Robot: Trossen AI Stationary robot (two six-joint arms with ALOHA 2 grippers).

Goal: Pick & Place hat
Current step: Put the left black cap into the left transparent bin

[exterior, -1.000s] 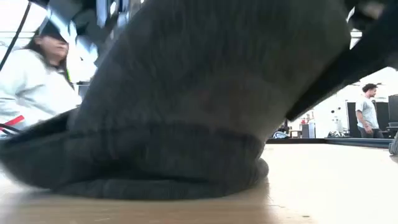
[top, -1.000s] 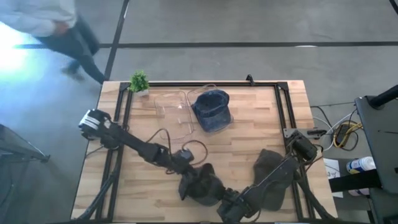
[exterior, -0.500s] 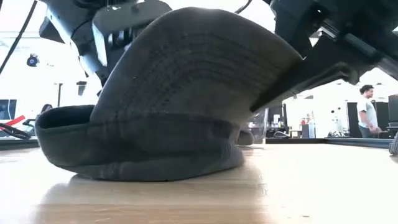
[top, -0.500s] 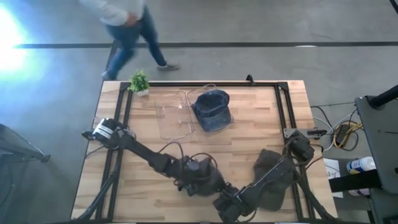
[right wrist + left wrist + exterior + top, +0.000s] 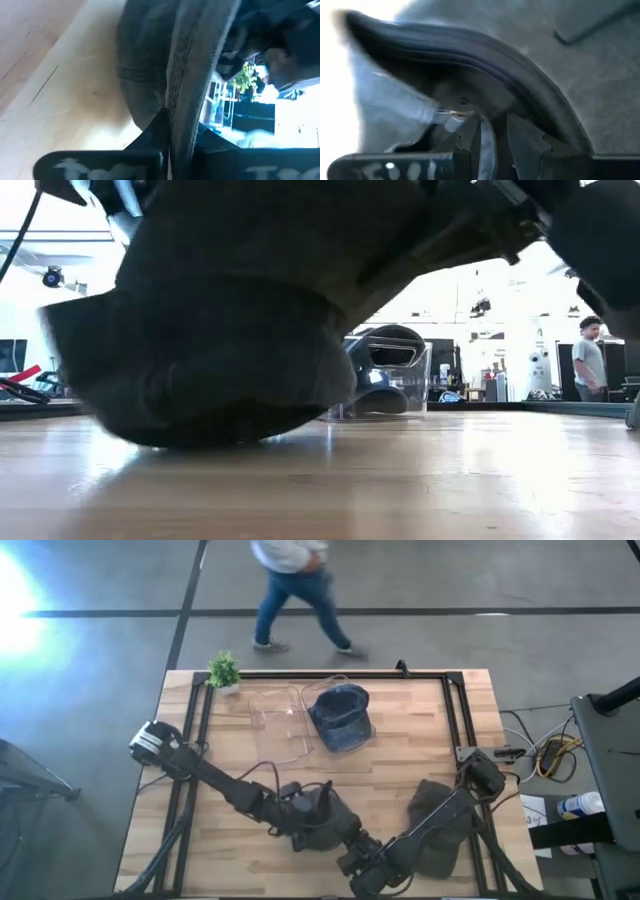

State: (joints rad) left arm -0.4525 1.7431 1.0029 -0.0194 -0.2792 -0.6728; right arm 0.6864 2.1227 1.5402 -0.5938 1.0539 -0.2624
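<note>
A dark grey cap [image 5: 335, 825] sits near the table's near edge between both grippers and fills the low view [image 5: 230, 310]. My left gripper [image 5: 312, 820] is at its left side, part open around its edge [image 5: 495, 145]. My right gripper [image 5: 360, 858] is at its near right side, shut on a stitched rim [image 5: 180, 142]. Whether the cap's underside touches the table, I cannot tell. A blue denim hat [image 5: 340, 718] sits at a clear plastic container [image 5: 280, 725] by the far edge. My left gripper pinches the cap's edge with its pale inner band [image 5: 487, 137] between its two fingers [image 5: 470, 145], coming from the table's left. The curved dark rim [image 5: 520, 70] arches above the fingers. My right gripper pinches the cap's stitched rim [image 5: 187, 95] between its two fingers [image 5: 155, 132], coming from the near right. The rim stands on edge in the hold, beside the wooden table [image 5: 55, 60].
A second dark grey cap or cloth [image 5: 435, 825] lies under the right arm. A small green plant [image 5: 223, 670] stands at the far left corner. A person [image 5: 295, 580] walks past the far edge; another [image 5: 590, 355] stands in the room beyond.
My right gripper has shifted a little toward the far edge, carrying the dark cap with it. In the low view the cap has changed shape and its right side has risen, uncovering the container behind. The person beyond the far edge has walked to the right.
</note>
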